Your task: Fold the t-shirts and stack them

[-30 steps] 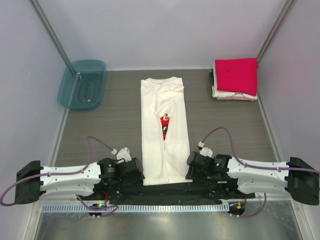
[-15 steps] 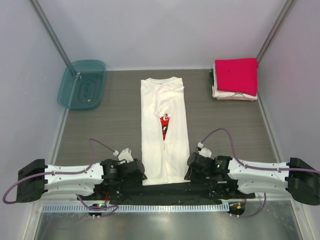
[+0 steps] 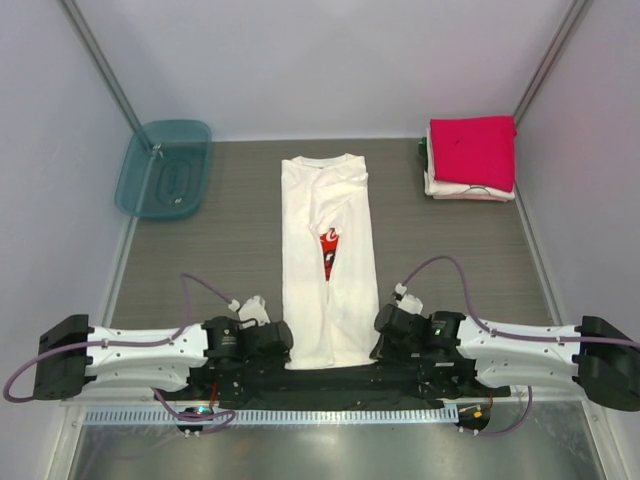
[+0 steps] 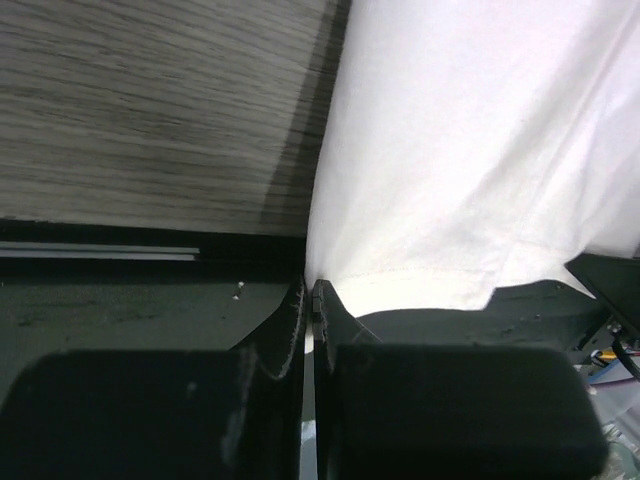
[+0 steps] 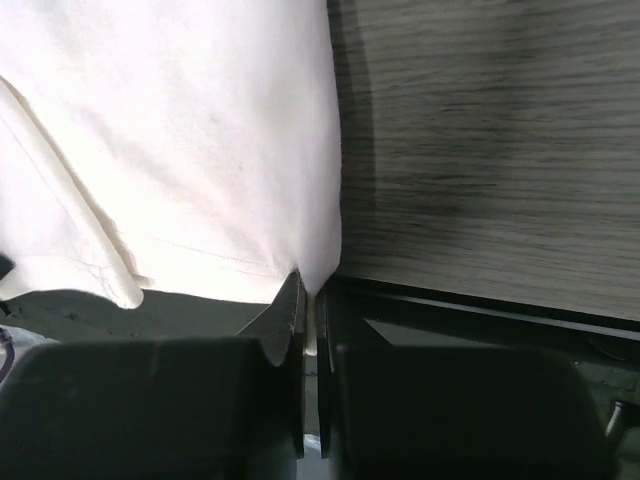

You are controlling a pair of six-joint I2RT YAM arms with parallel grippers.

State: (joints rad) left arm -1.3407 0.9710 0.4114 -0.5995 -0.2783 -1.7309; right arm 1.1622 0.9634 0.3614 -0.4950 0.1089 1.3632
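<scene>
Lying lengthwise down the middle of the table (image 3: pixel 220 250), the cream-white t-shirt (image 3: pixel 325 290) is shown folded into a long narrow strip. The collar is at the far end, and a sliver of the red-and-black print (image 3: pixel 330 252) is exposed where the folded sides meet. The near hem is pinched at both corners. The left gripper (image 4: pixel 308 292) is clamped tight on the shirt's left corner and the right gripper (image 5: pixel 310 288) on its right corner, each pair of jaws pressed together with only cloth between them. At that hem, the black mounting rail (image 3: pixel 340 380) is overlapped by the cloth's edge. Beside the shirt's right edge, near the hem, a purple cable (image 3: pixel 430 265) is looped above the arm. Well to the right of the collar, a pinkish-red t-shirt (image 3: pixel 472 150) is stacked on pale folded t-shirts (image 3: pixel 465 192). Well to the left of the collar, a teal tub (image 3: pixel 164 168) is set against the side wall.
</scene>
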